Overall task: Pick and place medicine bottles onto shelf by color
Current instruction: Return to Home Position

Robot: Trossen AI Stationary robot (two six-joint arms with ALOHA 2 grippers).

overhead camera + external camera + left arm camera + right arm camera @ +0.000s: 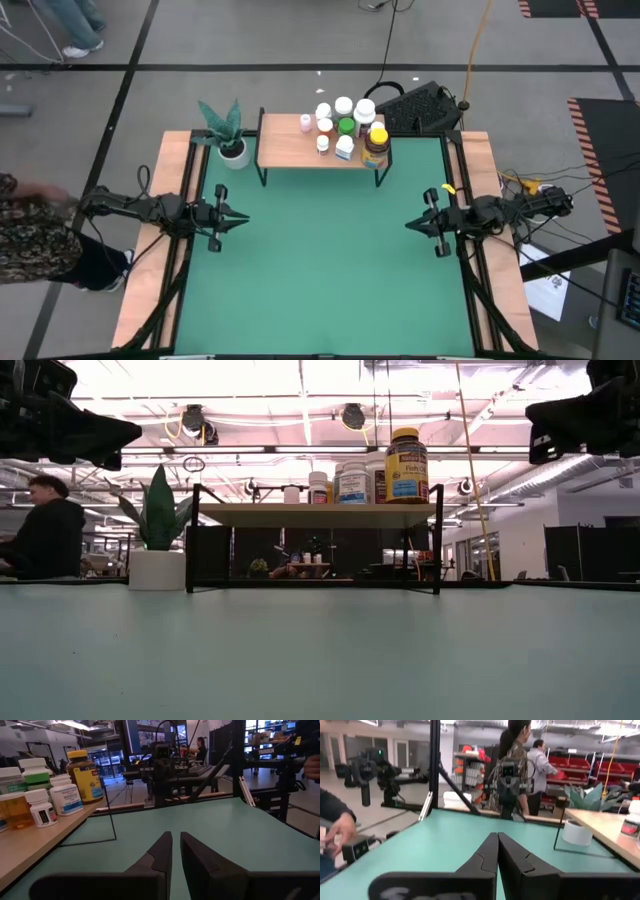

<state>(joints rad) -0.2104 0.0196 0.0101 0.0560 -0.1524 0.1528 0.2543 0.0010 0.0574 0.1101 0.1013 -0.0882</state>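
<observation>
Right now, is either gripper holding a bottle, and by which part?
Nothing is held. The left gripper and right gripper hover empty at opposite edges of the table; the bottles stand on the shelf.

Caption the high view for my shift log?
Medicine bottles clustered on the right half of the shelf, plant beside it; left tool and right tool empty at opposite table sides.

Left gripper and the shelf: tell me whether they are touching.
Apart. The high view shows the left gripper out at the left side, with a stretch of bare green table lying between it and the shelf.
</observation>
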